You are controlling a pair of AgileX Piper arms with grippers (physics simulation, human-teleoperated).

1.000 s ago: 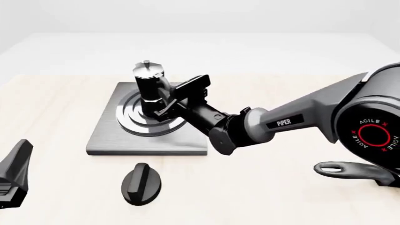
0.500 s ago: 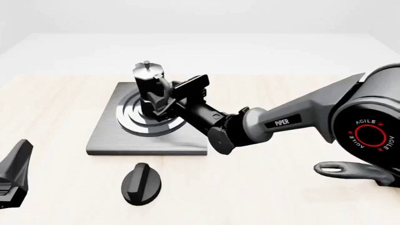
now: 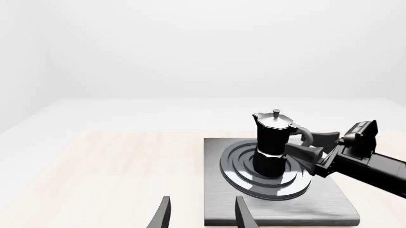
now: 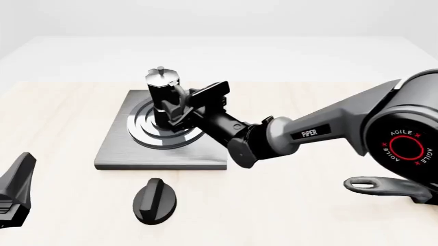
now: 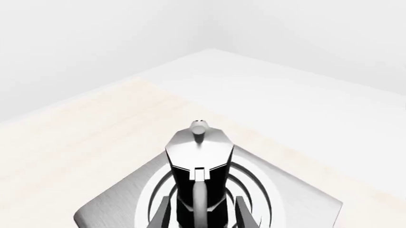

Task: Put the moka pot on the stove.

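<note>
The moka pot (image 4: 163, 92), black with a silver lid and knob, stands upright on the silver burner rings of the stove (image 4: 116, 154), a flat dark-grey square plate. My right gripper (image 4: 180, 110) is at the pot's curved handle (image 3: 304, 133). In the right wrist view its fingers (image 5: 244, 213) stand apart on either side of the handle, so it is open. The moka pot (image 5: 198, 156) fills the middle of that view. My left gripper (image 3: 203, 213) is open and holds nothing, low at the near left (image 4: 17, 187), well short of the stove (image 3: 330, 204).
A black oval knob (image 4: 155, 201) lies on the wooden table just in front of the stove. A black pan handle (image 4: 383, 187) pokes in at the near right under the right arm. The right arm's forearm (image 4: 308, 133) crosses above the stove's right edge.
The right gripper has shifted slightly up and back at the pot's handle. The pot stays upright on the burner, and the left gripper has not moved.
</note>
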